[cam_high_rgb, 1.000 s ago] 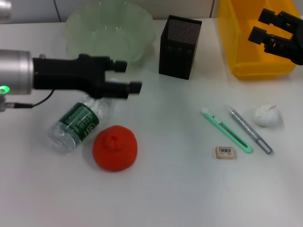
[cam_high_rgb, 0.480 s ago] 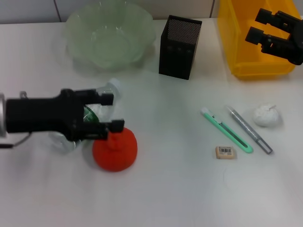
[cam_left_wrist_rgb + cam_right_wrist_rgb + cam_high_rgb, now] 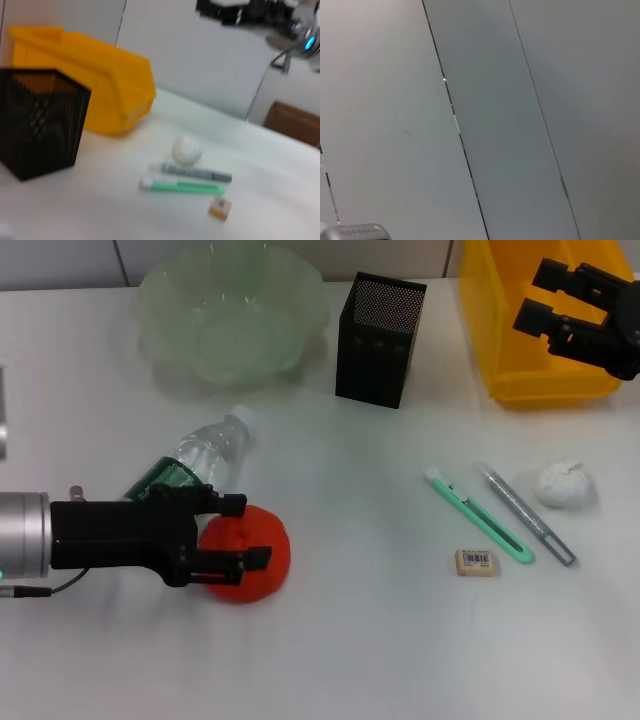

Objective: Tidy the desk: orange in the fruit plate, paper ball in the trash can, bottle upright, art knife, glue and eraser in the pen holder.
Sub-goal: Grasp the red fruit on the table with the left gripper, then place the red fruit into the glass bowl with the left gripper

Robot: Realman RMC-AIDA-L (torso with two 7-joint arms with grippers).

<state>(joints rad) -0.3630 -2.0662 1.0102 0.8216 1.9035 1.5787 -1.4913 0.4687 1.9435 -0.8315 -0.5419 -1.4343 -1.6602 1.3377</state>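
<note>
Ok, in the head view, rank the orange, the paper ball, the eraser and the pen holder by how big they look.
Largest to smallest, as they look in the head view:
1. pen holder
2. orange, partly hidden behind the left gripper
3. paper ball
4. eraser

The left arm is showing a silver cylindrical wrist, a thin black cable and a boxy matte-black two-fingered left gripper (image 3: 245, 532). The matching angular black right gripper (image 3: 545, 298) is showing blocky fingers.
</note>
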